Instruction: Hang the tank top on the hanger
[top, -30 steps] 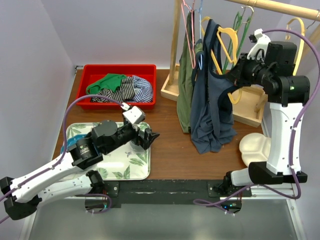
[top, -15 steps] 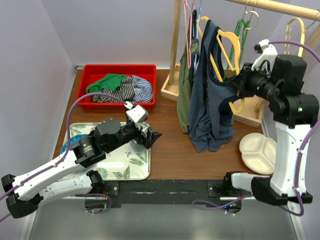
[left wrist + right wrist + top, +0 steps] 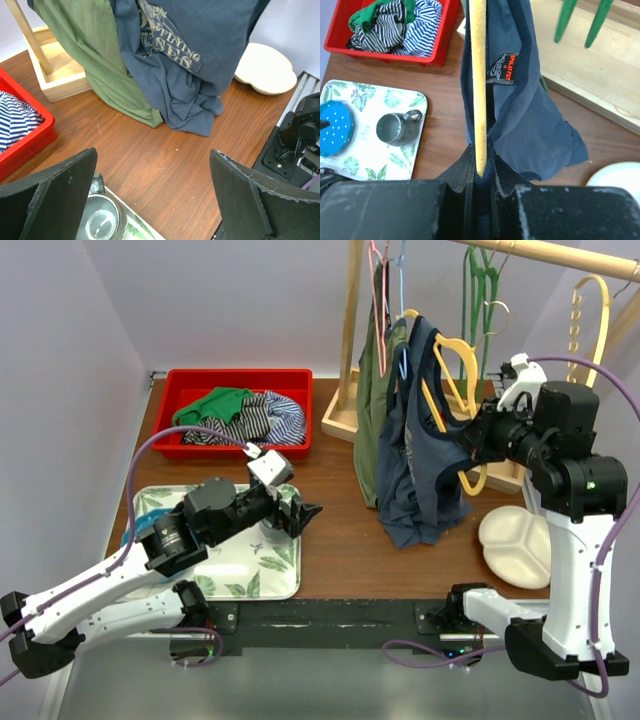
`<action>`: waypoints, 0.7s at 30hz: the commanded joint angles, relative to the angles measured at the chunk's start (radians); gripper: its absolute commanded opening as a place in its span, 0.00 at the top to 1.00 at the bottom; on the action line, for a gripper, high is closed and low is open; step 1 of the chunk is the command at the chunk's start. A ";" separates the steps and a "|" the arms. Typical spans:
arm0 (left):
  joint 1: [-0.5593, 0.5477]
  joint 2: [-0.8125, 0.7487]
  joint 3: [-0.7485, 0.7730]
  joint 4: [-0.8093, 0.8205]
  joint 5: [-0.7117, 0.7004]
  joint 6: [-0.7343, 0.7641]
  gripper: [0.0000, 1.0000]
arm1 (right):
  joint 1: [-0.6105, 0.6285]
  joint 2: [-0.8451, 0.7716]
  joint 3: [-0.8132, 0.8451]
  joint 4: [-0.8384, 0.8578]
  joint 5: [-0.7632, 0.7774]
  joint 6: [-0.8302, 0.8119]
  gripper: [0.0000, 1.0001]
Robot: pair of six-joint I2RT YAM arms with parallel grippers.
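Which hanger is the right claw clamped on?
The right claw grips the plain mustard-yellow hanger carrying the navy tank top, not the holed yellow hanger or the green hangers.

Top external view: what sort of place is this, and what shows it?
Probably a robotics lab bench staged as a laundry corner: robot arms bolted to a table, a wooden clothes rack with hangers, a red bin of clothes.

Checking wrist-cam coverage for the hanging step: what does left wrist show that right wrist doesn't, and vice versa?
Left wrist only: the pale print on the tank top, and the open left gripper. Right wrist only: the hanger clamped in the shut right gripper, the top's neck label, a green hanger. Both: the navy tank top, the red bin with striped clothes, the wooden table.
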 commanded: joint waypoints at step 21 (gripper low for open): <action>0.001 -0.002 0.026 0.065 0.006 -0.008 0.00 | 0.018 0.403 0.479 0.146 0.195 -0.033 1.00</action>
